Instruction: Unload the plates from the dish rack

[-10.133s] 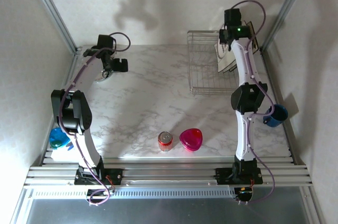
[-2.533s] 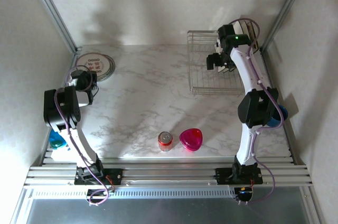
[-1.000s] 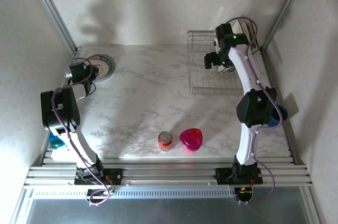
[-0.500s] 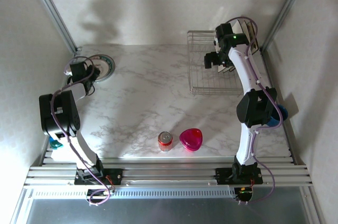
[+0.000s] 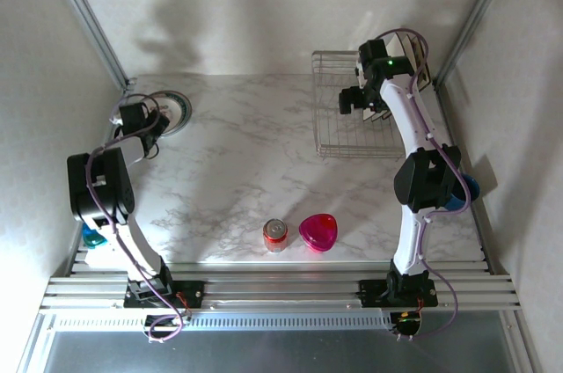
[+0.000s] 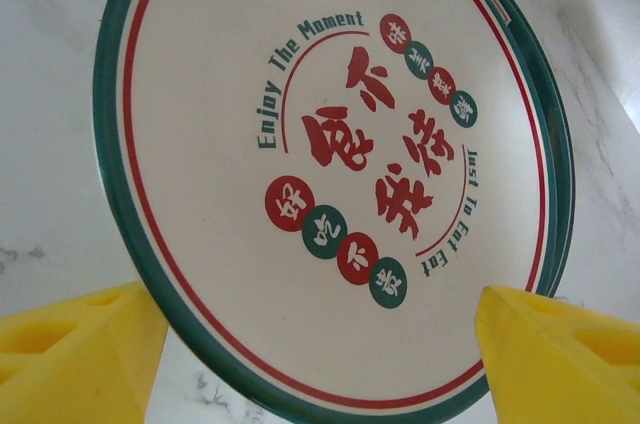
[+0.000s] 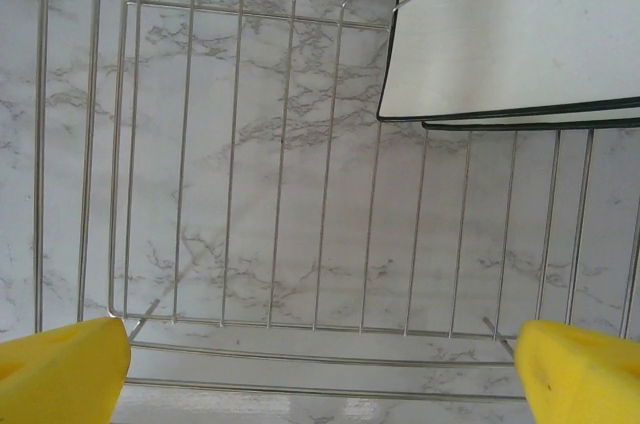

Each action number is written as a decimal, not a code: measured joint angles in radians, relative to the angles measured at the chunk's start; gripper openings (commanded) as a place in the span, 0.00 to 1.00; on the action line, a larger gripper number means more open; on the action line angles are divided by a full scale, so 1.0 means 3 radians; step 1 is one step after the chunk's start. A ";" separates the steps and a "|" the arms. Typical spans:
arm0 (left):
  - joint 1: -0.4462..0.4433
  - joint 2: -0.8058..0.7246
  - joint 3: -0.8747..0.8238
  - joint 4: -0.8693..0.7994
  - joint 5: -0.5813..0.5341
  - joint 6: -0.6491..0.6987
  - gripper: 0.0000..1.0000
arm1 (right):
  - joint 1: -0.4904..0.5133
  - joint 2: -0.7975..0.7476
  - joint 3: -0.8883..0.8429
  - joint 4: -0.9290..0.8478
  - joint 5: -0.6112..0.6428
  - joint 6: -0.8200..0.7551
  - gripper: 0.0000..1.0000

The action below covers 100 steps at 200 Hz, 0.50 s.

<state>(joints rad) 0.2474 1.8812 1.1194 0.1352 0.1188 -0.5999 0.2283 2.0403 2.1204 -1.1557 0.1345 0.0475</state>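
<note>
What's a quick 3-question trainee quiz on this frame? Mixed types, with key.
1. True or false: the right gripper hangs open above the dish rack.
2. The left gripper, open, is over which thing? A) round green-rimmed plate B) pink heart dish C) red can
3. Fill in: the plates left in the rack are ____ in shape.
Key: 1 true; 2 A; 3 square.

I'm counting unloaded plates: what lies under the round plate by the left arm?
Under the top plate, the edge of another green-rimmed plate peeks out on one side, on the marble table. Its face is covered, so any further plates beneath cannot be told.
</note>
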 measured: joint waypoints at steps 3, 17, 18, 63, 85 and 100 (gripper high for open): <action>-0.0004 0.0010 0.0018 -0.0008 -0.0001 0.0008 0.80 | 0.0000 0.0000 0.0000 0.0001 -0.0001 0.0000 0.99; -0.0014 0.0056 0.0102 -0.0045 -0.0001 0.0023 0.80 | 0.0000 0.0000 0.0000 0.0001 -0.0001 0.0000 0.99; -0.0015 0.0061 0.0111 -0.0048 -0.0001 0.0024 0.80 | 0.0000 0.0000 0.0000 0.0001 -0.0001 0.0000 0.99; -0.0051 0.0159 0.0331 -0.0161 -0.0003 0.0088 0.81 | 0.0000 0.0000 0.0001 0.0001 -0.0001 0.0000 0.99; -0.0071 0.0200 0.0384 -0.0200 -0.0001 0.0120 0.81 | 0.0000 0.0001 0.0006 -0.0001 -0.0003 0.0000 0.99; -0.0079 0.0203 0.0385 -0.0243 -0.0003 0.0158 0.82 | 0.0000 0.0013 0.0027 -0.0001 -0.0003 0.0000 0.99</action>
<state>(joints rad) 0.2237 1.9423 1.2350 0.0624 0.1181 -0.5526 0.2283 2.0441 2.1284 -1.1561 0.1337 0.0475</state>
